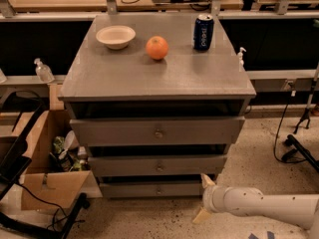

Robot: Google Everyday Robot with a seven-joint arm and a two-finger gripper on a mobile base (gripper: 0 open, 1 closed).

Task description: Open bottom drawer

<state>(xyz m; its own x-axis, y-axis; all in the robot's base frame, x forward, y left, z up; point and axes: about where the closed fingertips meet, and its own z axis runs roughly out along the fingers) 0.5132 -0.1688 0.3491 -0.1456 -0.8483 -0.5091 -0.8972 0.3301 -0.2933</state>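
Pincer sits wide open, low beside the right end of the bottom drawer. Looks like the approach step; next it has to reach the knob.

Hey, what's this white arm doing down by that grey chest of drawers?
A robot arm reaches in low from the right, with its pincer beside the right end of the bottom drawer of the grey chest. Its two tan fingers are spread open and hold nothing. The pincer sits right of the drawer's small round knob, not on it, so the pull has not begun. A bowl, an orange and a blue can sit on top.
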